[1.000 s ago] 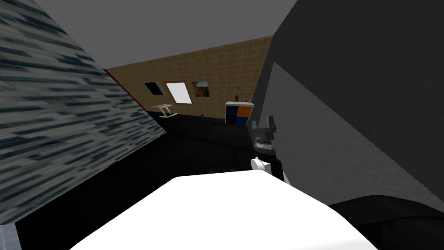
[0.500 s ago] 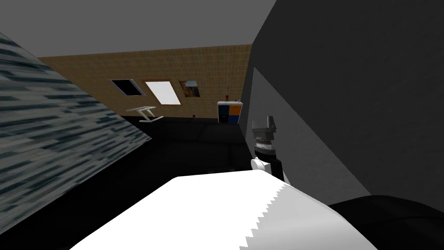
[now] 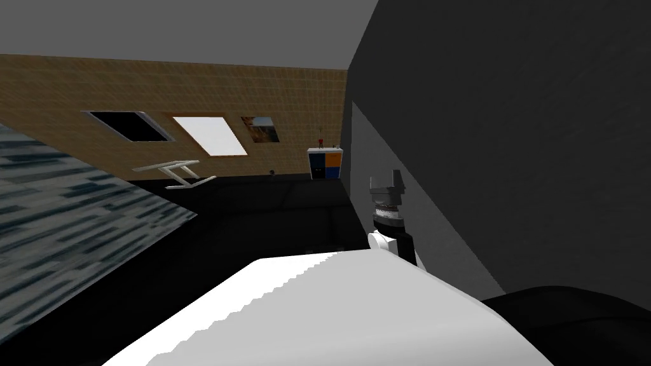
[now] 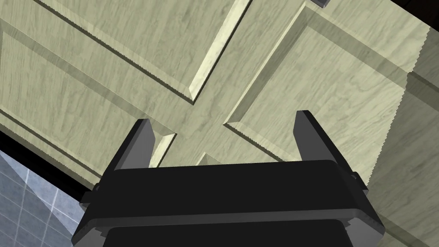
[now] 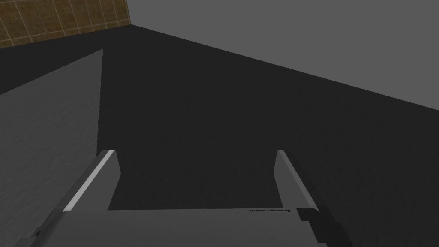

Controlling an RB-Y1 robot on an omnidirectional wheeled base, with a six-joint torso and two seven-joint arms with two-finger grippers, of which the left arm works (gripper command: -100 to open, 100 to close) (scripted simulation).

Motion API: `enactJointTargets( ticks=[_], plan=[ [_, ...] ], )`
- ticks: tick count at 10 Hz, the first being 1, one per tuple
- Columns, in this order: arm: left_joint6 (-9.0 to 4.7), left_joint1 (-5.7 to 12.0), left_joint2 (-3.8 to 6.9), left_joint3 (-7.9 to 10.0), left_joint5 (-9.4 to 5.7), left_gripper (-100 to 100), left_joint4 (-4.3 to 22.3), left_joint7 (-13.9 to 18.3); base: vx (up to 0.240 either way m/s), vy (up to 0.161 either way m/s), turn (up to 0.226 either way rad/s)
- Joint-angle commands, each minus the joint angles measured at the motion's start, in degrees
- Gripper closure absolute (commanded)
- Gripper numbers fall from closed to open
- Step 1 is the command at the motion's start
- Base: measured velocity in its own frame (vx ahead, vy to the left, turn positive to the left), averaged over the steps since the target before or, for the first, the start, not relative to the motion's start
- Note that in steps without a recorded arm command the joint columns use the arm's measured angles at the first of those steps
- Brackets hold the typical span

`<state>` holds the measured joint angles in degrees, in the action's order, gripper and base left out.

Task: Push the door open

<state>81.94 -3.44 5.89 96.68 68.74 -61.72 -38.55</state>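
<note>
Pale panelled wooden door [image 4: 128, 51] sits right in front of my left gripper [image 4: 223, 120], fingers spread, empty. Looks stiff and heavy-ish, so no grabbing, just shove its flat middle. Fingers on the right gripper [image 5: 195, 152] are spread too.

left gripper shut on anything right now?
No: the left gripper is open, its two fingers standing well apart with nothing between them, in front of the pale wood-grain panelled door.

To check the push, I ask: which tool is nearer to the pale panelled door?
Left. The left tool, open, faces the pale panelled door from close by. The right tool, also open, points at a dark grey wall instead.
</note>
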Motion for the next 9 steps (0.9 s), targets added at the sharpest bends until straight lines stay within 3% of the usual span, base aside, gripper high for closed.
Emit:
enactJointTargets(
  ticks=[1,9],
  plan=[
    [1.48,0.35,-0.73,1.16,0.67,-100,-0.10,-0.96,-0.142,-0.055,-0.279],
    [7.91,1.80,-2.53,6.88,4.26,-100,4.03,-3.72,-0.146,-0.080,-0.291]
  ],
)
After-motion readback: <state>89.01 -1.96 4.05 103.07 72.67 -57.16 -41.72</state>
